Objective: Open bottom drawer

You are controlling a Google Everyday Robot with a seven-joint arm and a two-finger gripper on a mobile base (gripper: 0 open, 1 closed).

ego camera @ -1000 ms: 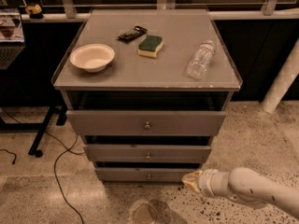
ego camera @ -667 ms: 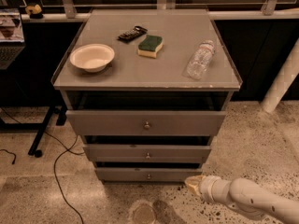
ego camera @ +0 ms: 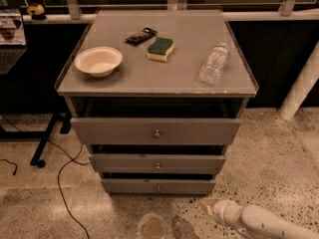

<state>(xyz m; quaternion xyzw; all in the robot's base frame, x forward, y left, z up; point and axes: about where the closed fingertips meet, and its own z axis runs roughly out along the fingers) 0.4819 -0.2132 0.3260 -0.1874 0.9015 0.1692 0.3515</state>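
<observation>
- Down near the floor [ego camera: 279, 158], off the right front corner of the cabinet [ego camera: 164, 78], my gripper [ego camera: 208, 206] is hanging at the end of my pale arm [ego camera: 259, 223], which is reaching in from the lower right.
- Whether my gripper is released or clenched I cannot tell. It is grasping nothing that I can see.
- I am looking at the bottom drawer [ego camera: 129, 186]. It is sitting lowest of the three grey fronts, under the middle drawer [ego camera: 124, 162], just above the floor, with a dark gap showing along its top edge.
- Its front is running left to right across my view, and the small round knob [ego camera: 158, 187] is sitting at its centre.
- From my gripper the knob is lying to the left and a little farther in. My gripper is near the right end of the front, apart from it and touching nothing.
- I am judging that the coming move is turning on this offset: I am needing to travel left along the front until I am lined up with the knob, then go in at it squarely.
- The pull, as I am reading it, is needing to come straight out, across the long axis of the front.
</observation>
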